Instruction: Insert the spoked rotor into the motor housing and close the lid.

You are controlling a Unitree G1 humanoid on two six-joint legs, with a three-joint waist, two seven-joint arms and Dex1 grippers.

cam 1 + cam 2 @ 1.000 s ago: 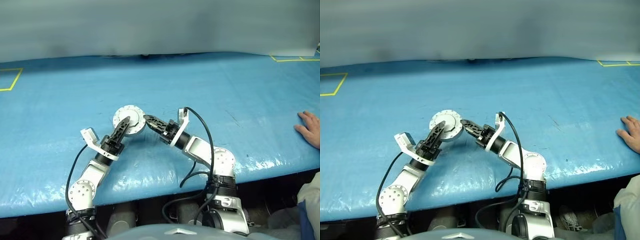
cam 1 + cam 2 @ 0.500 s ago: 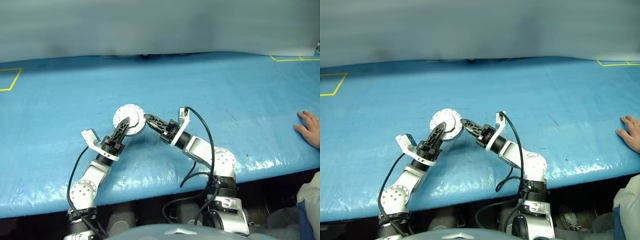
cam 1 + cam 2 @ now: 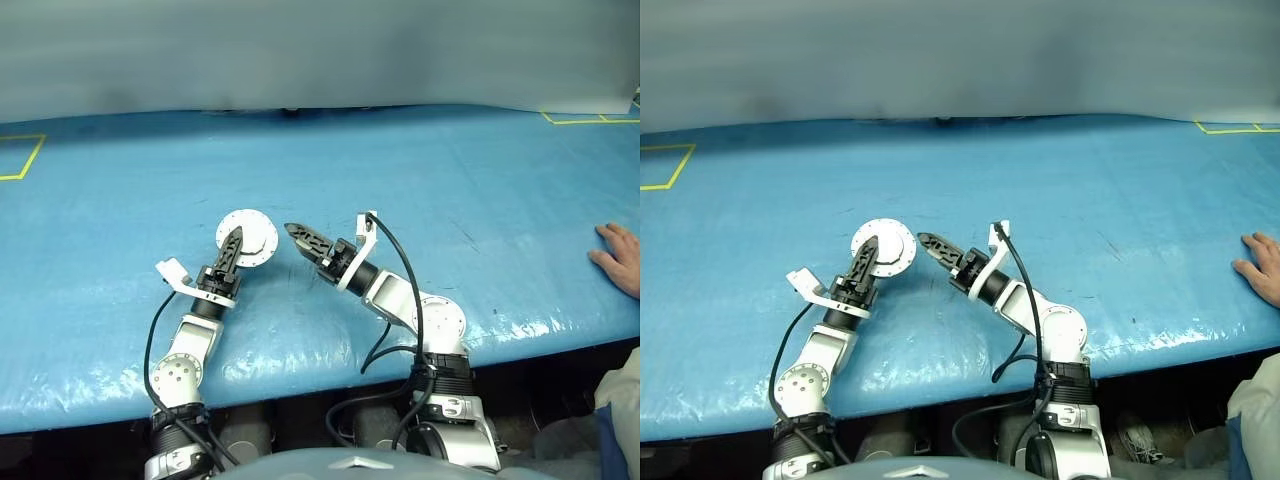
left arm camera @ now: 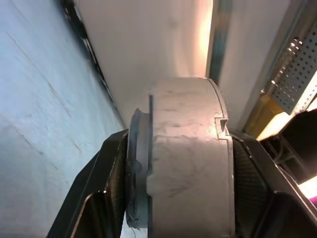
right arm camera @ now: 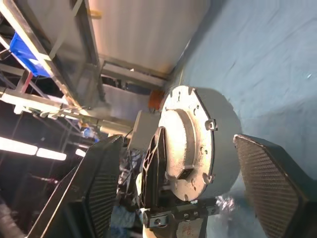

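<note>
On the wide blue plastic-covered table [image 3: 420, 170], the left gripper [image 3: 232, 247] reaches up from the near edge, its two black fingers closed around the round silver-grey metal motor housing [image 3: 250, 236], which it holds clear of the blue surface with the flat flanged face turned toward the head camera. From above, the fingers look like one dark bar crossing the disc's lower left part, so the grip is hard to read there. The left wrist view settles it: the motor housing [image 4: 190, 158] appears edge-on as a thick grey drum with a thinner flange on one side, and a black finger [image 4: 111, 188] presses on each side of it.

Just to the right of the housing, apart from it by a small gap, the right gripper [image 3: 300, 240] points toward it from the other side. In the head views its fingers read as a single dark wedge and the spread cannot be told. The right wrist view shows what the head views do not: two textured black pads [image 5: 270, 183] standing wide apart with nothing between them, and beyond them the housing's ribbed, bolted face with the left gripper's finger laid across it.

Far to the right, a person's hand [image 3: 622, 256] rests flat on the table near its edge, with yellow tape marks [image 3: 585, 119] at the far corner.
</note>
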